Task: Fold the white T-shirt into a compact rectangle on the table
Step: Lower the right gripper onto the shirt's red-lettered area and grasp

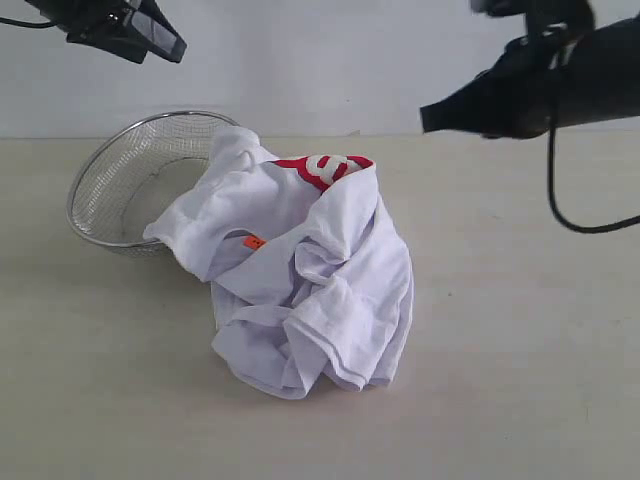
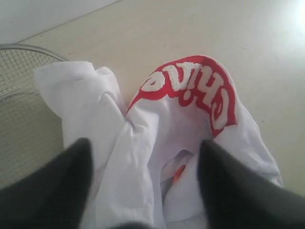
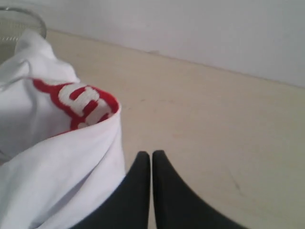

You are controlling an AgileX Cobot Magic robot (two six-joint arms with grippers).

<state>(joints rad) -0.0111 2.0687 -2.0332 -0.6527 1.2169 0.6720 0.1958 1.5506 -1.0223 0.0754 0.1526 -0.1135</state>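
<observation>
The white T-shirt lies crumpled in a heap on the beige table, its red-and-white lettering at the far top and an orange neck tag showing. One end rests against the mesh basket. My left gripper hangs high at the upper left, open, with the shirt and tag below its spread fingers. My right gripper hovers at the upper right, shut and empty, beside the shirt above the bare table.
A round wire-mesh basket stands at the back left, touching the shirt; its rim shows in the left wrist view. A pale wall backs the table. A black cable hangs from the right arm.
</observation>
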